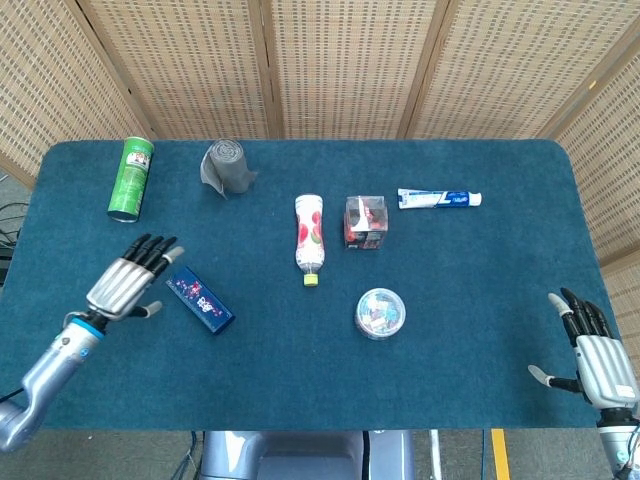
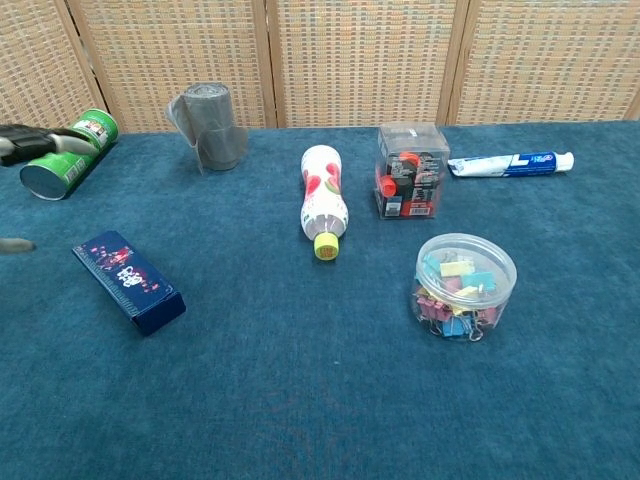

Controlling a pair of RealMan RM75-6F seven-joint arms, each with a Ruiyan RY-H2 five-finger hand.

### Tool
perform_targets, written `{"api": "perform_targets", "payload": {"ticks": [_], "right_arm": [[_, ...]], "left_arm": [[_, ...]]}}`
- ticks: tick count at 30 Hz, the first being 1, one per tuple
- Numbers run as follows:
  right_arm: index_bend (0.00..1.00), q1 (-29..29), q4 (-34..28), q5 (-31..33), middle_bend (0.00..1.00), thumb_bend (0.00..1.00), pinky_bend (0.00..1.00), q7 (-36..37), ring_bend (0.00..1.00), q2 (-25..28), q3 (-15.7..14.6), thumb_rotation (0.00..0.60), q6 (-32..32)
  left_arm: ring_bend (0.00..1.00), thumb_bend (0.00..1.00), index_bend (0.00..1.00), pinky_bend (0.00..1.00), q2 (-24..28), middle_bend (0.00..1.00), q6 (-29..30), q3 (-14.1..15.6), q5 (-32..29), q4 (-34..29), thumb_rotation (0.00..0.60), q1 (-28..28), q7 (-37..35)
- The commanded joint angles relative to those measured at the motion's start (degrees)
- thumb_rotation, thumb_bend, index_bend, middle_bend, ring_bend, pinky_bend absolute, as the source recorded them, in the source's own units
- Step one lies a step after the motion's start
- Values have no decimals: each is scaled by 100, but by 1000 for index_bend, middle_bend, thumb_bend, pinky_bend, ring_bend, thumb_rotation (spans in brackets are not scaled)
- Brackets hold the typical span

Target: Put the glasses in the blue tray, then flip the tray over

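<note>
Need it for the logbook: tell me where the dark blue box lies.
The dark blue box lies flat on the table's left half, just right of the left hand and not touching it, left of the toppled white bottle.

The head view looks steeply down from high above the near edge of the table (image 1: 480,300), taking in the whole blue top and the wicker screens (image 1: 340,60) behind. The chest view sits low at the near edge, facing obliquely down across the table toward the same screens, much closer to the things. Both share the white bottle (image 1: 309,232) (image 2: 323,203), the clip tub (image 1: 380,313) (image 2: 465,284) and the dark blue box (image 1: 200,299) (image 2: 129,281).
</note>
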Motion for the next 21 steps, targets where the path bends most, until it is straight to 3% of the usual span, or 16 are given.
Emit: {"api": "perform_targets", "payload": {"ticks": [1,5,13,21], "right_arm": [[0,0,-4,1,0,0,0,-6,0,2,0,600,-1],[0,-6,-17,-3,0,0,0,-16,0,1,-3,600,11],[0,-26,-30,7,0,0,0,-64,0,-15,5,600,53],[0,-40,-40,25,0,0,0,-124,0,-34,17,600,83]], "left_arm": [[0,232,0,0,244,0,279,-116,-337,-116,600,341,-251],[0,219,0,0,501,0,760,-242,-921,-131,600,1001,-570],[0,201,0,0,608,0,1411,-475,-1607,-358,600,1813,-426],[0,201,0,0,867,0,1753,-575,-1747,-1040,600,2175,-171]]}}
